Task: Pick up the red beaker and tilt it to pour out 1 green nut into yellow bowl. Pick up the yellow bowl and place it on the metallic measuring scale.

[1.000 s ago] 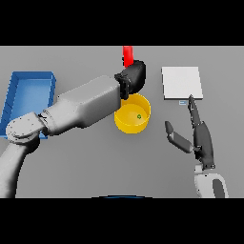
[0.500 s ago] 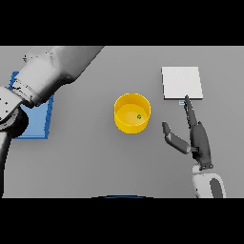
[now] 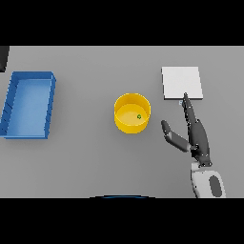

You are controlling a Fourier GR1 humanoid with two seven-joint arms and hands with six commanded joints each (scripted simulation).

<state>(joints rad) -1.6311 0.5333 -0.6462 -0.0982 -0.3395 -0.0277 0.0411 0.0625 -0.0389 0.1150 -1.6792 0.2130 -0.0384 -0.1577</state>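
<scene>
The yellow bowl (image 3: 132, 113) stands upright in the middle of the table. One small green nut (image 3: 139, 116) lies inside it, towards its right side. The metallic measuring scale (image 3: 181, 82), a flat pale square, lies at the back right, apart from the bowl. My right hand (image 3: 196, 137) is open to the right of the bowl, not touching it. Its thumb is spread towards the bowl, and its longest finger reaches the scale's front edge. A dark piece of my left hand (image 3: 3, 58) shows at the far left edge. No red beaker shows in this view.
A blue rectangular tray (image 3: 27, 104) lies at the left side of the table, well apart from the bowl. Its inside holds nothing that I can see.
My left arm has swung from above the bowl out to the far left, almost out of view. The red beaker it held is no longer visible. The right hand has drifted slightly to the left.
</scene>
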